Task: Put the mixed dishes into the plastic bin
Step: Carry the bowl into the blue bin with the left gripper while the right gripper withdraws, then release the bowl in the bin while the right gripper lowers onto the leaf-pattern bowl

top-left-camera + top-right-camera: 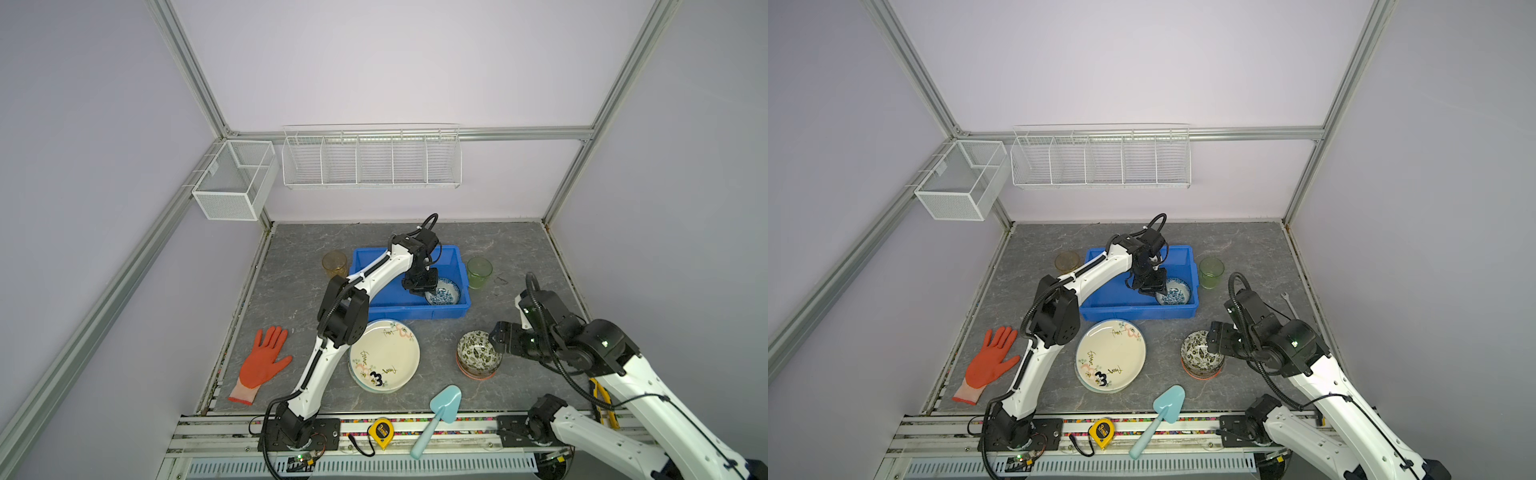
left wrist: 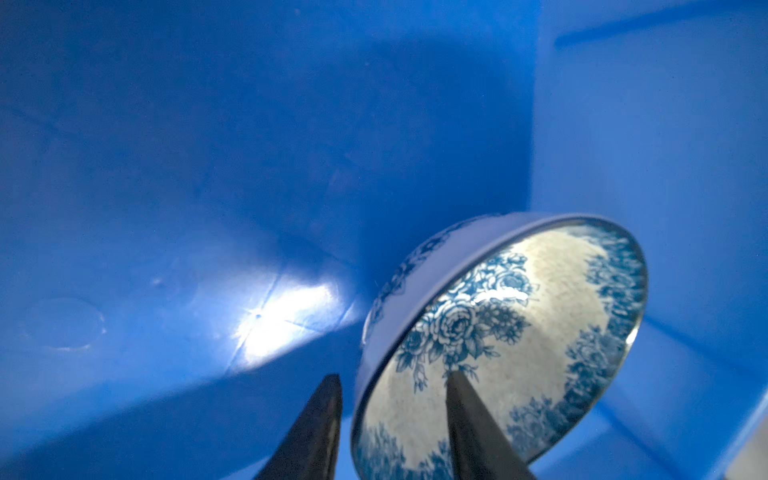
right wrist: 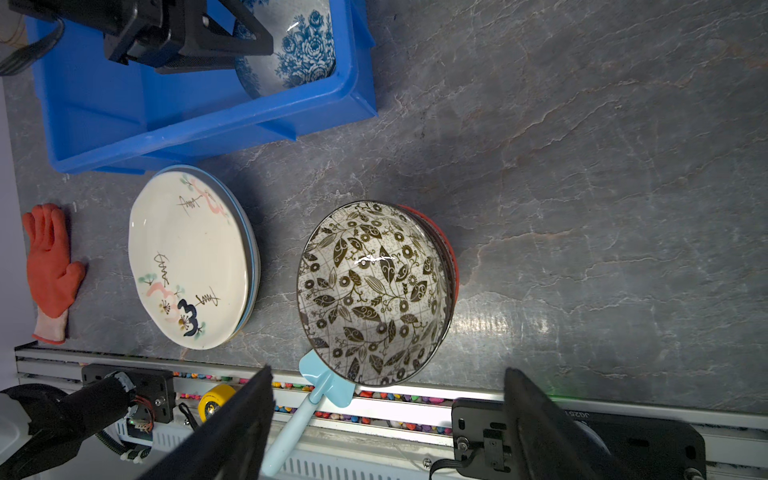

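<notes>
In both top views the left gripper [image 1: 424, 286] reaches down into the blue bin [image 1: 374, 309], at the left edge of the blue bowl [image 1: 445, 293], which sits in the bin's near right corner. An amber cup [image 1: 334, 264] stands just left of the bin and a green cup [image 1: 479, 272] just right of it. Near the bin lies a stack of plates [image 1: 384, 355], and right of them is the green-leaf bowl [image 1: 478, 353] on a stack of other bowls. The right gripper [image 1: 496, 338] is at that stack's right side.

In the left wrist view the left gripper's fingers [image 2: 324, 415] stand apart astride the blue bowl's rim, one outside with a gap showing, one over the flowered inside.

In the right wrist view the right gripper [image 3: 386, 370] hangs over the green-leaf bowl [image 3: 374, 291] with its jaws spread wide and nothing between them. The scoop [image 3: 320, 386] lies at that bowl's near edge.
</notes>
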Tool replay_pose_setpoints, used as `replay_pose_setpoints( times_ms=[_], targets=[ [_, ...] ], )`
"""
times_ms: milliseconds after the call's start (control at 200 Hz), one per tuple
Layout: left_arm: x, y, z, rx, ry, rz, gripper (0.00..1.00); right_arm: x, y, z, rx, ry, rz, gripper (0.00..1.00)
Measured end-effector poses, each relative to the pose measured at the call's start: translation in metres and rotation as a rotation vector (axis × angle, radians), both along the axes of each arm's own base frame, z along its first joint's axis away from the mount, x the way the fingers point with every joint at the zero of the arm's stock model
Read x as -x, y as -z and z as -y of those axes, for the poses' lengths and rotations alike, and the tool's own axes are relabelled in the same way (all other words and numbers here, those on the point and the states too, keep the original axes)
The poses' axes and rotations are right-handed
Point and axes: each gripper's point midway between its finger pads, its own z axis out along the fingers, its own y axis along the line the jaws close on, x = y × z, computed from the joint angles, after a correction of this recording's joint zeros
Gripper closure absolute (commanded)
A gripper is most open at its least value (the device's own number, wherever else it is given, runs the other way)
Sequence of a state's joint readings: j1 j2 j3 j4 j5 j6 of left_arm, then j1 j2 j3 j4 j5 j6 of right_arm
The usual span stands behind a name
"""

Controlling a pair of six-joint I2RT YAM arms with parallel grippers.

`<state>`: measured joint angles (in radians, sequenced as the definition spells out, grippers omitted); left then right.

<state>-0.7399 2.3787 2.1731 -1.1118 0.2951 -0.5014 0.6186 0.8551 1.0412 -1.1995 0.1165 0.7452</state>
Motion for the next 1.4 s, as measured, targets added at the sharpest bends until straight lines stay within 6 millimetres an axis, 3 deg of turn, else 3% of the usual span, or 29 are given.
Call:
replay_pose_setpoints(
  times_ms=[210,370,490,685,785,920,1210,1400],
  targets=[
    [0.0,-0.001,-0.002,-0.008,0.009,0.004,0.18,-0.003,0.014,-0.001,0.051,0.01,-0.066,0.12],
    [0.0,-0.015,-0.005,-0.004,0.009,0.027,0.05,-0.003,0.026,-0.001,0.082,0.011,-0.108,0.0],
    [0.001,-0.043,-0.008,0.025,0.008,0.076,0.02,-0.001,0.036,0.002,0.107,0.017,-0.135,0.09],
    [0.012,-0.102,-0.02,0.095,-0.007,0.166,0.01,0.001,0.052,0.005,0.137,0.013,-0.174,0.31],
    [0.021,-0.119,-0.03,0.113,-0.019,0.193,0.01,0.0,0.059,0.005,0.148,0.006,-0.191,0.41],
    [0.034,-0.12,-0.047,0.099,-0.04,0.202,0.01,-0.005,0.064,0.003,0.156,-0.004,-0.203,0.47],
    [0.065,-0.096,-0.084,0.037,-0.09,0.164,0.01,-0.011,0.072,0.002,0.172,-0.027,-0.224,0.56],
    [0.078,-0.101,-0.098,0.04,-0.116,0.175,0.01,-0.012,0.077,0.002,0.179,-0.041,-0.232,0.6]
  ],
)
